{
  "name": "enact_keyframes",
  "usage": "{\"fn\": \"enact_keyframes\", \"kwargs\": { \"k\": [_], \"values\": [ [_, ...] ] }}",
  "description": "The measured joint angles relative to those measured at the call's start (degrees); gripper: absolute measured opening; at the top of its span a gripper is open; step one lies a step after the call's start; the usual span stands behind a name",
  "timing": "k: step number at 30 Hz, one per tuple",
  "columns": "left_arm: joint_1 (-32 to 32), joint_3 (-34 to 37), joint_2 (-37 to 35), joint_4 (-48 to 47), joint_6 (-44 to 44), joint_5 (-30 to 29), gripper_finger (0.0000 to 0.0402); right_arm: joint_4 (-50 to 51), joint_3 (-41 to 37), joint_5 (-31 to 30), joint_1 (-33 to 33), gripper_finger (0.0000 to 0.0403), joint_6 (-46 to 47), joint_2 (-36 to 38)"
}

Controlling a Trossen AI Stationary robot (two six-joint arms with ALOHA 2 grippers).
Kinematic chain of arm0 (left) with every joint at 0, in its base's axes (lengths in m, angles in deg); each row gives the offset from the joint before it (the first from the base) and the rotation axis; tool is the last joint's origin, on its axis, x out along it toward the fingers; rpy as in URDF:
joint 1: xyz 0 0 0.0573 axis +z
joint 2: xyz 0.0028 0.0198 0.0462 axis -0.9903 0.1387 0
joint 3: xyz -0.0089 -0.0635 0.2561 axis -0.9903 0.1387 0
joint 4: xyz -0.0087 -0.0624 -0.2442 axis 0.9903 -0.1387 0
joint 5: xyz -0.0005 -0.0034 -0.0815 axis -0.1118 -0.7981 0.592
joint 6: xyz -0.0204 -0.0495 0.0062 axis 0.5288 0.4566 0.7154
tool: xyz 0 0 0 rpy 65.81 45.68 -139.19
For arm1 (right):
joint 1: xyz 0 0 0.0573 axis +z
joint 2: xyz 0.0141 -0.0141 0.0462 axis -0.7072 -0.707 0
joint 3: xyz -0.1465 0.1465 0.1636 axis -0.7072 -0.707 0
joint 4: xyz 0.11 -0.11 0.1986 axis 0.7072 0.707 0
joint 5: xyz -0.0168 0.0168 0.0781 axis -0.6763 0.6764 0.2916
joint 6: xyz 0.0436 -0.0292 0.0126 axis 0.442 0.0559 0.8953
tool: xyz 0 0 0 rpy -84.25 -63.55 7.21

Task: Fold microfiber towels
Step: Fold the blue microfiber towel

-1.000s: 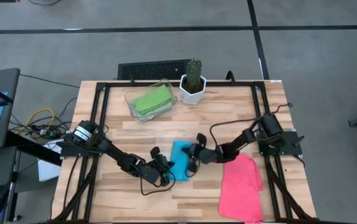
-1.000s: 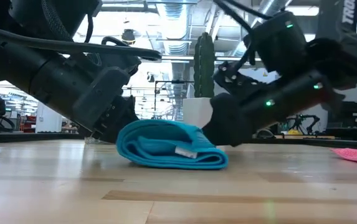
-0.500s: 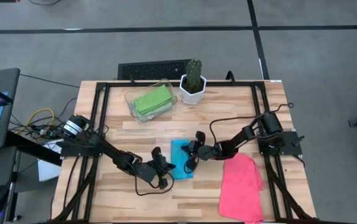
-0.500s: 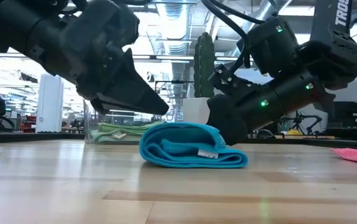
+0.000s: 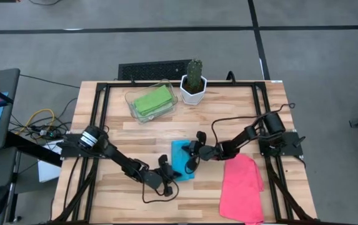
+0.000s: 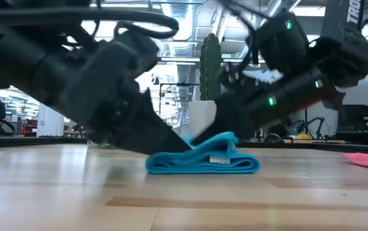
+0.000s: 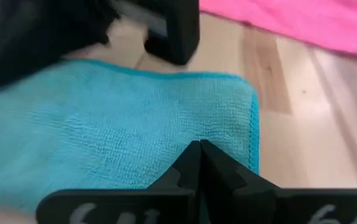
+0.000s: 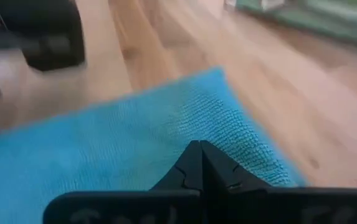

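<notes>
A folded cyan blue microfiber towel (image 5: 180,153) (image 6: 203,162) lies on the wooden table near its middle. My left gripper (image 5: 174,170) (image 7: 199,148) is shut and comes onto the towel's near-left part. My right gripper (image 5: 189,156) (image 8: 197,145) is shut on the towel's right part. A hot pink towel (image 5: 241,186) lies flat on the table at the near right. Green towels (image 5: 152,100) sit in a clear tray. My left gripper presses its shut fingertips (image 6: 171,144) down on the cyan towel's top layer (image 7: 166,134), slanting down from the table's left. The cloth is flattened under them and rests on the table. My right gripper rests its shut fingertips on the towel's top layer (image 8: 228,134), slanting down from the right. The cloth rises in a small peak (image 6: 225,136) beside them. Whether cloth is caught between the fingers cannot be told.
The clear tray (image 5: 132,99) stands at the far left of the table, next to a cactus in a white pot (image 5: 193,84). Black rails (image 5: 100,112) run along the table's left and right sides. Bare wood lies at the near middle.
My left gripper first drew back and up off the cyan towel. It then came toward the table's right and down onto the towel's left part. The towel's bulging left fold is now pressed flat, and the cloth has slid slightly to the right. My right gripper has kept its place.
</notes>
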Motion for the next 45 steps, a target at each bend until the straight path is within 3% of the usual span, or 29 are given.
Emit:
{"fn": "enact_keyframes", "kwargs": {
  "k": [11,18,24,30,36,41,45],
  "values": [
    [1.39,-4.00,1.17,-5.13,-2.14,-1.34,0.0000,2.88,-0.96,-2.47,6.34,0.0014,0.08,10.52],
    [1.65,-4.00,1.17,-5.32,-2.13,-4.08,0.0000,-1.56,0.08,-4.47,15.14,0.0016,7.73,3.65],
    [1.82,-3.99,1.17,-4.90,-2.48,-4.10,0.0000,-0.63,0.22,-4.86,15.80,0.0013,15.45,-2.76],
    [1.80,-3.93,-2.82,-6.93,-5.82,-4.17,0.0000,-1.52,-0.72,-5.97,15.93,0.0017,18.05,-3.41],
    [3.88,-4.04,-7.77,-9.50,-17.74,-13.54,0.0000,-0.82,-0.87,-5.94,15.91,0.0014,18.26,-3.03],
    [11.24,-3.57,-5.02,-9.79,-19.45,-3.16,0.0000,-0.76,-0.87,-5.85,15.99,0.0019,18.26,-3.05],
    [15.79,-0.11,-3.88,-6.30,-17.87,-2.97,0.0000,-0.57,-0.83,-5.88,16.28,0.0014,18.24,-3.05]
  ]
}}
